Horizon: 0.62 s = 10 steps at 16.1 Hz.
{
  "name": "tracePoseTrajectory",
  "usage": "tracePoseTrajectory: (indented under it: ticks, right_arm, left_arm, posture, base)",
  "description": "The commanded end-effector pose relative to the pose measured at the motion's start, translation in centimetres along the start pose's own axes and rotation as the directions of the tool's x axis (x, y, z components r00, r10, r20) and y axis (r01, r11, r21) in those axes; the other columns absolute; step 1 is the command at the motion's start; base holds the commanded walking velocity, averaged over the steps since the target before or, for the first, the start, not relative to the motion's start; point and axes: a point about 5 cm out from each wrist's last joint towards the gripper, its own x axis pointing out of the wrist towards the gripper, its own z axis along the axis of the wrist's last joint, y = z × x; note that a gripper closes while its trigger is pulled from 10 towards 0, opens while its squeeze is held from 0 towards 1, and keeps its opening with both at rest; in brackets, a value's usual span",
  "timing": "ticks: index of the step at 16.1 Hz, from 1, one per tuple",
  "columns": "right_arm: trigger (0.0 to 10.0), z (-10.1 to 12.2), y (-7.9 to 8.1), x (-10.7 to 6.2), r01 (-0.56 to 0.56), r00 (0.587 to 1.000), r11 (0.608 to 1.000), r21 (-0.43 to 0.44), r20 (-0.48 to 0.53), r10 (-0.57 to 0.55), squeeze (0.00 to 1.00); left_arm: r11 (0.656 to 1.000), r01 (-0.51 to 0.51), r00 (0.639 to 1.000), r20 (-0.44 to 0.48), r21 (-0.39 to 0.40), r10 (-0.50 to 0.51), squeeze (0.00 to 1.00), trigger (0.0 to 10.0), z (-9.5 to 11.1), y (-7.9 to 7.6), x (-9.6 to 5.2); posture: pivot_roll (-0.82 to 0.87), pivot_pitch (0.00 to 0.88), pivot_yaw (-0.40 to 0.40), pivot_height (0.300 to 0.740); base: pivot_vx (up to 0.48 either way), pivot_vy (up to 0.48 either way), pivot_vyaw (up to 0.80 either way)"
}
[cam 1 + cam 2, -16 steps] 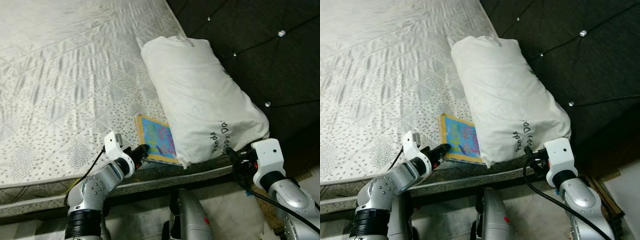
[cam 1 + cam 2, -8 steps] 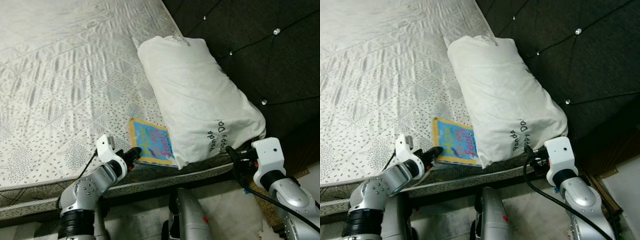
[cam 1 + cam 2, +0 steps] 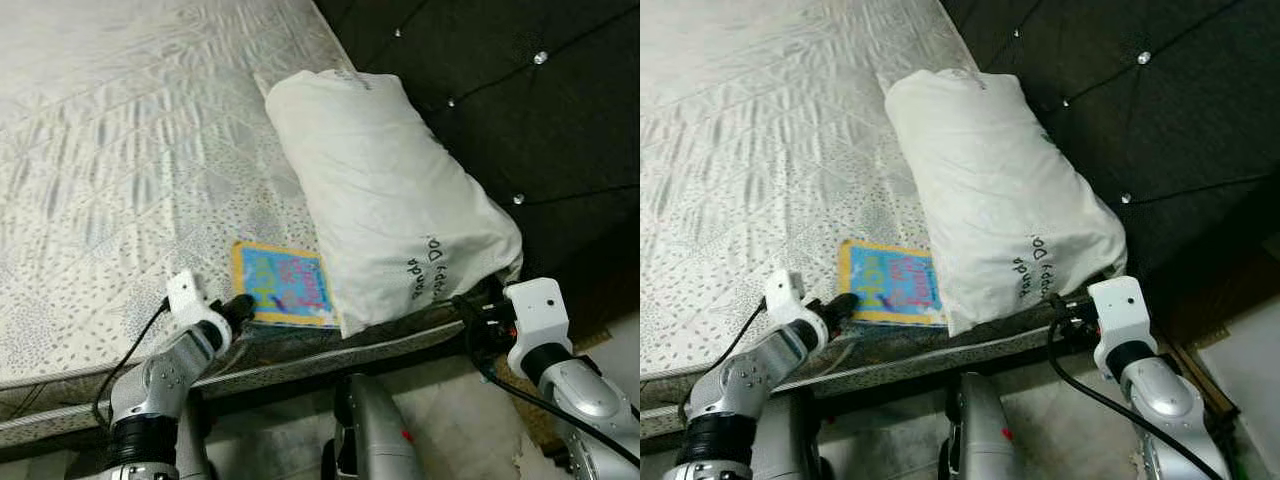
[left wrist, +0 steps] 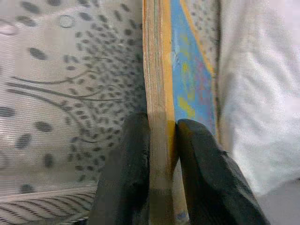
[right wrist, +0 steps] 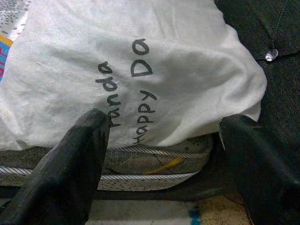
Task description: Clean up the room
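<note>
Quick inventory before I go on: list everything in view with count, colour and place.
Mattress: one, white patterned, fills the left.
Pillow: one, white with dark lettering, on the mattress by the headboard.
Book: one, blue cover with yellow border, flat at the mattress edge, right beside the pillow.
Headboard: one, dark tufted, studded, on the right.
Left end effector: one, black fingers, shut on the book's edge.
Right end effector: one, black fingers, open, at the pillow's near end.
</note>
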Motion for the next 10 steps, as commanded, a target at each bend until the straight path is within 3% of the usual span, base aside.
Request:
tracePoseTrajectory:
  ticks: [1,10]
  right_arm:
    - [10.0,0.09,-0.67,-0.2,0.019,1.0,1.0,-0.017,0.002,-0.019,0.0]
    - [10.0,-0.02,-0.57,0.04,0.033,0.999,0.999,-0.017,0.01,-0.033,0.0]
  left_arm:
    - [1.0,-0.028,1.0,-0.012,0.013,0.028,1.0,10.0,-0.54,0.29,0.05]
    - [0.994,-0.103,0.994,0.043,0.029,0.101,1.0,10.0,0.35,1.14,0.52]
  posture:
    - [-0.17,0.166,-0.14,0.58]
    - [-0.16,0.151,-0.126,0.58]
  base:
    - [0.0,0.0,0.0]
    - [0.0,0.0,0.0]
